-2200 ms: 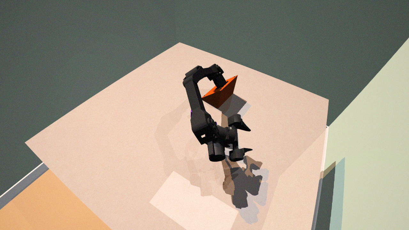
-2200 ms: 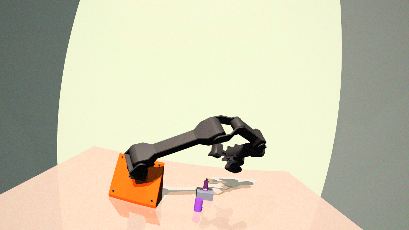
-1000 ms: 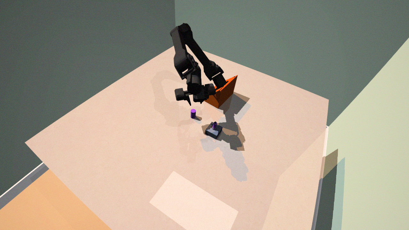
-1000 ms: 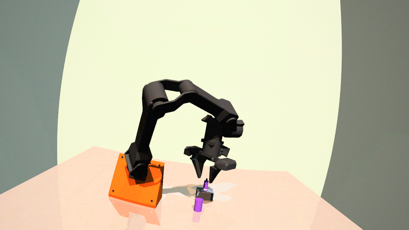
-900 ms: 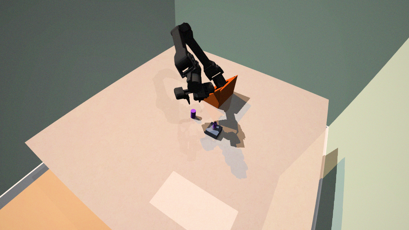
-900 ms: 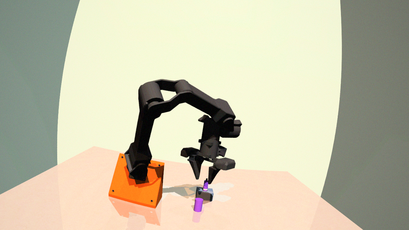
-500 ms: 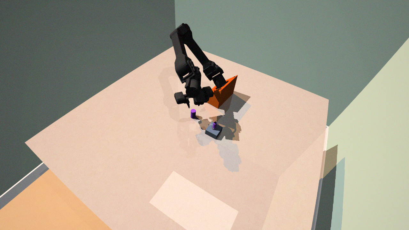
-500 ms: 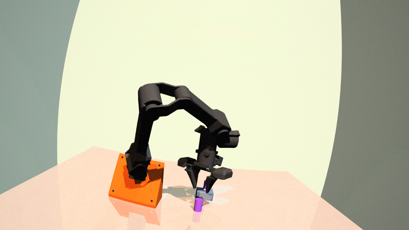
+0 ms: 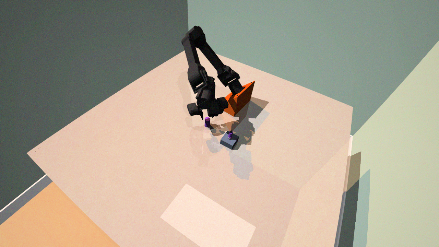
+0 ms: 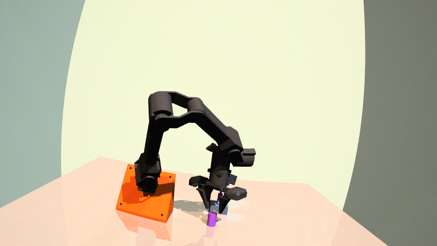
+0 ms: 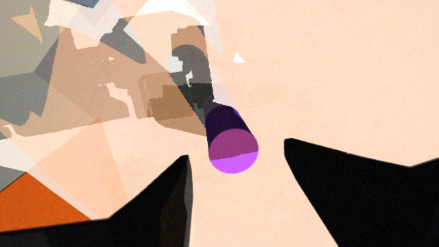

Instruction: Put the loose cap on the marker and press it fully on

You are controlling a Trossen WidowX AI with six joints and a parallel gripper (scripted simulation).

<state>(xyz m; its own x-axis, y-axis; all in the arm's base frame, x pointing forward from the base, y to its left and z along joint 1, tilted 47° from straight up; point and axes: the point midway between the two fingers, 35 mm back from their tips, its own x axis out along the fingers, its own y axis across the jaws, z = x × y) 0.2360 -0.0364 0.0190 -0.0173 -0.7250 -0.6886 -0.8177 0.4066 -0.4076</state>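
While the wrist view is hiding the marker (image 9: 230, 134), the gripper (image 11: 236, 165) is hovering above the cap (image 11: 232, 144), fingers spread, touching nothing.

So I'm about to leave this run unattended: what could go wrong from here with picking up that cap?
1. The cap stands loose and upright on the table. The open gripper hangs just above it, and the cap sits about midway between the fingers; still, one finger may touch first and tip it.
2. The marker in its holder block stands close by, so a toppled cap could roll against it.
3. A tilted grip might later jam the cap on the marker's tip.
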